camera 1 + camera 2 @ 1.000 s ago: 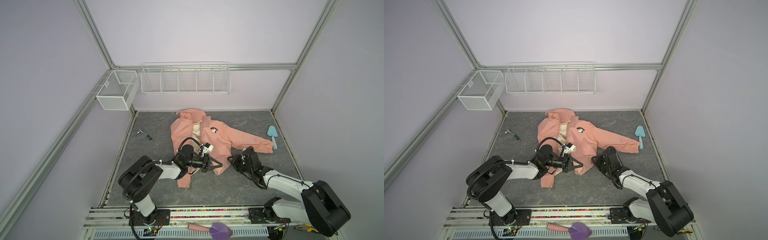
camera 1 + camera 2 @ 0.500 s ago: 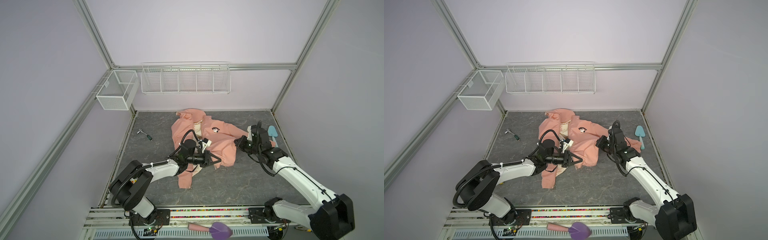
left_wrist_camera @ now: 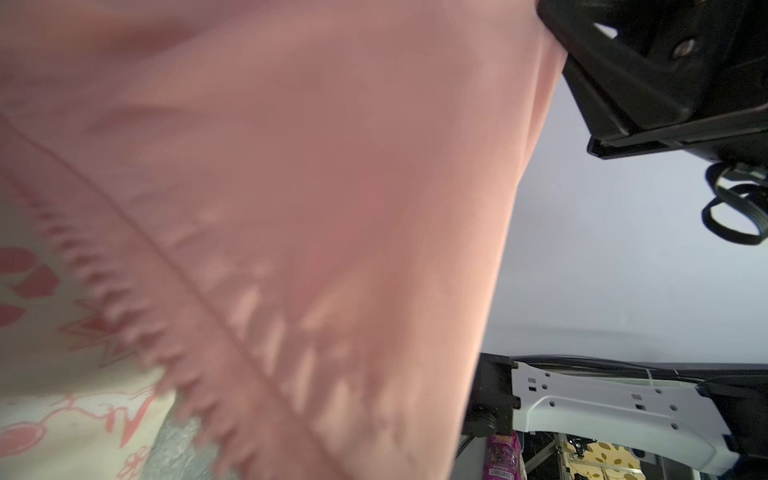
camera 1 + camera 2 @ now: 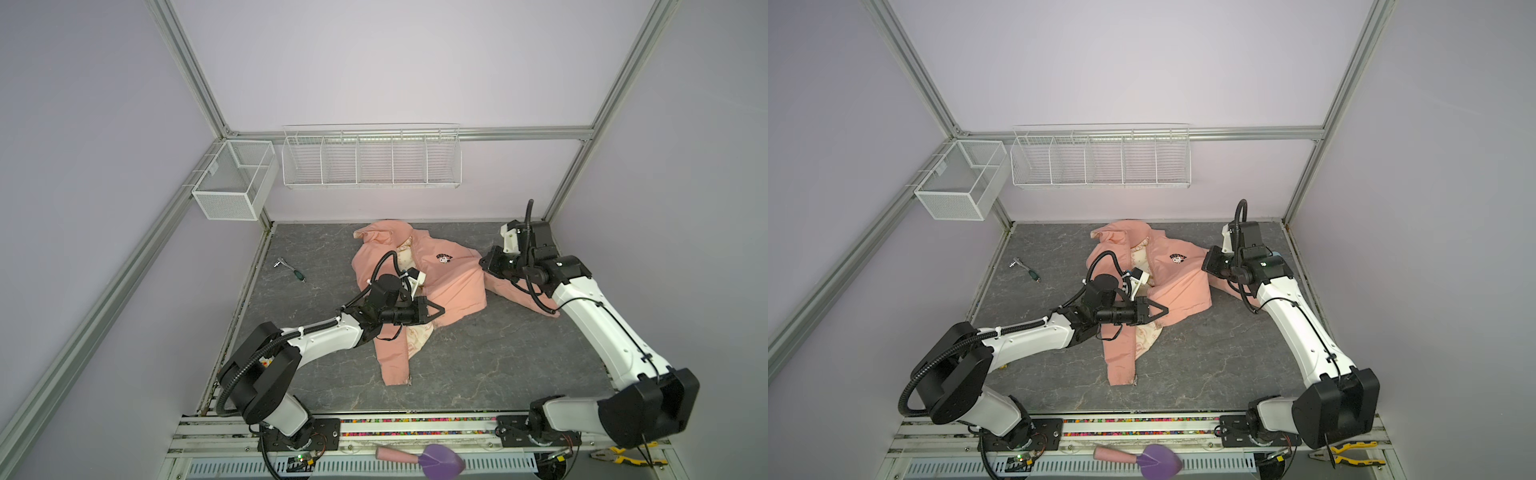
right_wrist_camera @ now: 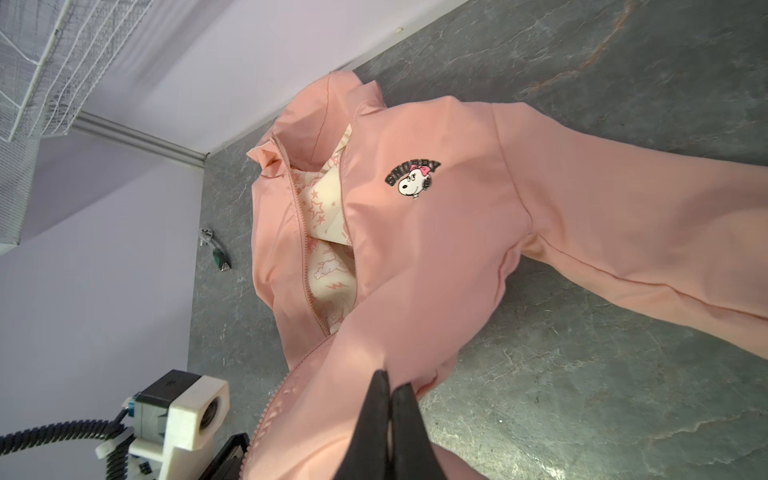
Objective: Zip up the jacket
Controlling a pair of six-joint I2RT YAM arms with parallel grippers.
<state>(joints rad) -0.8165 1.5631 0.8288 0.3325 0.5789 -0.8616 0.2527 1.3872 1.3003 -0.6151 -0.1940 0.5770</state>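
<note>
Left gripper point(image 4: 439, 320), black fingers pinched together on the lower front edge of the jacket point(image 4: 455, 286), reaches in low from the left in both top views. Right gripper point(image 5: 390, 380) is likewise clamped, its two fingertips pressed together on a raised fold of the same pink cloth in the right wrist view; in a top view point(image 4: 485, 266) it sits at the garment's shoulder. Salmon-pink and hooded, the jacket lies face up near the middle of the tabletop point(image 4: 498, 374), hood toward the back wall. Its zip is undone, so cream lining point(image 4: 417, 338) with a pink print shows between the front panels. A small cartoon dog badge point(image 5: 413, 179) sits on the chest.

The surface is dark grey with pale marbled veins. Lilac walls point(image 4: 374, 62) close it in on three sides, framed by aluminium posts point(image 4: 191, 66). A white wire rack point(image 4: 371, 160) with five bays hangs on the back wall, and a white mesh basket point(image 4: 232, 185) hangs at the left corner. A small green-handled ratchet tool point(image 4: 291, 270) lies left of the jacket, well apart from it. On the front rail rest a purple scoop point(image 4: 440, 459) with a pink handle and yellow-handled pliers point(image 4: 615, 457)
</note>
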